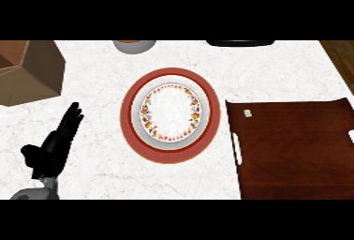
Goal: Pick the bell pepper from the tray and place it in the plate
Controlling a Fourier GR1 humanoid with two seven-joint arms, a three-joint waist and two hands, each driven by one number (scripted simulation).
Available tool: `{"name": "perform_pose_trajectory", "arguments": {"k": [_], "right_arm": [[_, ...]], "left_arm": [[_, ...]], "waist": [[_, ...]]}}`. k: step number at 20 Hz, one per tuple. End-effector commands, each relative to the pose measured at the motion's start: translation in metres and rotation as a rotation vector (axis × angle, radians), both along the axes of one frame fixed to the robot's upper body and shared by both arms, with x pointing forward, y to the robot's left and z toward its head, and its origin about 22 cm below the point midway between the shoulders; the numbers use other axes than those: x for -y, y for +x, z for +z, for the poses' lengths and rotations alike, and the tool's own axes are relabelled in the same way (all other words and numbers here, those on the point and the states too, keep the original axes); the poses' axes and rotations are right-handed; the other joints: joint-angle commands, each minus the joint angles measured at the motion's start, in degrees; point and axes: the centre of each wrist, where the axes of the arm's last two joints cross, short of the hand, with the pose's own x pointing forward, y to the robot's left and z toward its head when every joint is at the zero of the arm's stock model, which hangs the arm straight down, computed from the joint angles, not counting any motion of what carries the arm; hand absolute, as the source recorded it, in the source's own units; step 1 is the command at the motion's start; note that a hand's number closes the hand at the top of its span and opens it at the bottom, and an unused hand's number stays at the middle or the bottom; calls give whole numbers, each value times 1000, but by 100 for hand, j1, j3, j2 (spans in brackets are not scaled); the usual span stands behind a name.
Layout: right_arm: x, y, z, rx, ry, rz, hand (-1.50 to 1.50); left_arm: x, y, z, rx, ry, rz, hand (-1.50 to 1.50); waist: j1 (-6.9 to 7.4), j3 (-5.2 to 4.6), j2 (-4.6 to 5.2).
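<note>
A round plate (pixel 170 80) with a wide red rim and a white, flower-patterned centre lies in the middle of the counter. To its right sits a dark brown tray (pixel 297 150) with a white handle on its left side. A small pale mark (pixel 247 113) shows near the tray's upper left corner. I see no bell pepper in this view. My left hand (pixel 55 145) rests at the lower left, fingers straight and pointing up, holding nothing, apart from the plate. My right hand does not show.
A brown wooden box-like object (pixel 27 70) fills the upper left corner. A grey bowl (pixel 133 45) and a black object (pixel 239 43) stand at the counter's far edge. The counter ends at the upper right over wood flooring (pixel 342 56).
</note>
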Motion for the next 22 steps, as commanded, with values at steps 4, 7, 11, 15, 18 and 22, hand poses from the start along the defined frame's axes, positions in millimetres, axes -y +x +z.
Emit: {"name": "perform_pose_trajectory", "arguments": {"k": [4,7,11,15,18,22], "right_arm": [[-23,-16,55,173,-58,-71,150],[-26,-12,59,282,-133,-54,150],[-28,-10,66,316,-180,-20,150],[-27,-1,68,361,-150,20,150],[-31,2,65,360,-158,42,150],[-24,11,68,349,-130,58,150]], "left_arm": [[-22,7,11,-8,2,-4,0],[1,0,-5,16,15,-8,0],[9,4,-3,-9,4,-17,0],[5,1,-4,8,14,-22,0],[15,7,1,12,10,-38,0],[8,3,2,21,8,-56,0]], "waist": [[23,4,22],[26,0,27],[77,6,38],[186,6,78],[202,7,91],[370,9,140]]}}
